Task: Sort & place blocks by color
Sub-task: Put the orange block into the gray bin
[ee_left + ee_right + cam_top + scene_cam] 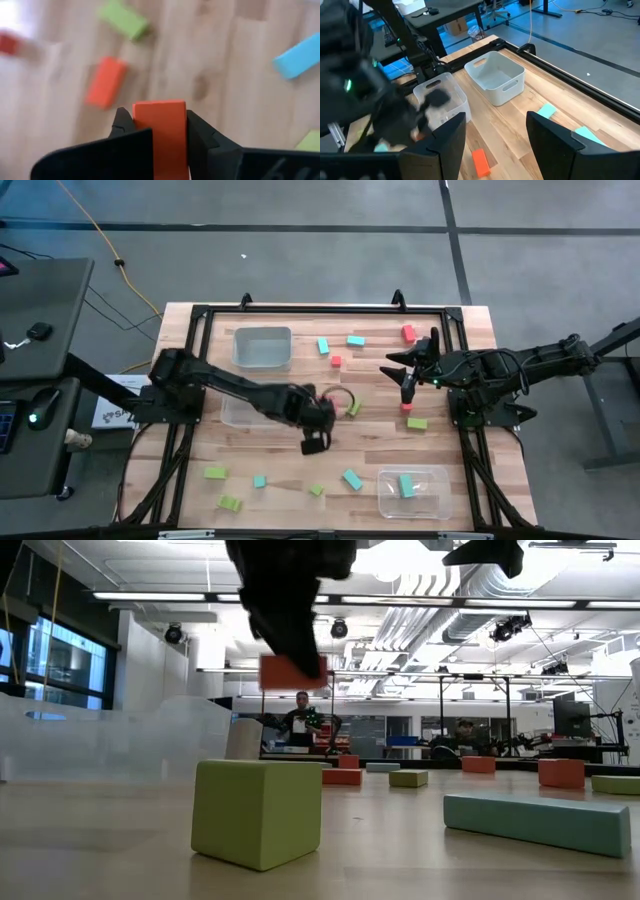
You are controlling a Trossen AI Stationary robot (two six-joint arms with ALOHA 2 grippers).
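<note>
One red block was pinched between the fingers of the left gripper, held clear of the table near its middle; in the left wrist view the two dark fingers pressed on its opposite flat sides, with the top of the block standing above them. From where I stood it looked like a light, rigid little thing with square faces, so a squeeze across two parallel sides seemed the sound way to take it, and the hold looked centred, not skewed. Its smooth sides might let it slip if the pinch were loose, I judged. Other blocks lay scattered on the wood: another red block and a lime green bar below the gripper, a teal bar toward the near edge, a green cube in the low view. A clear tub near the near-right corner already held a teal block, and a white tub sat toward the far-left corner. The right gripper hovered with its fingers spread apart over the right half of the table.
</note>
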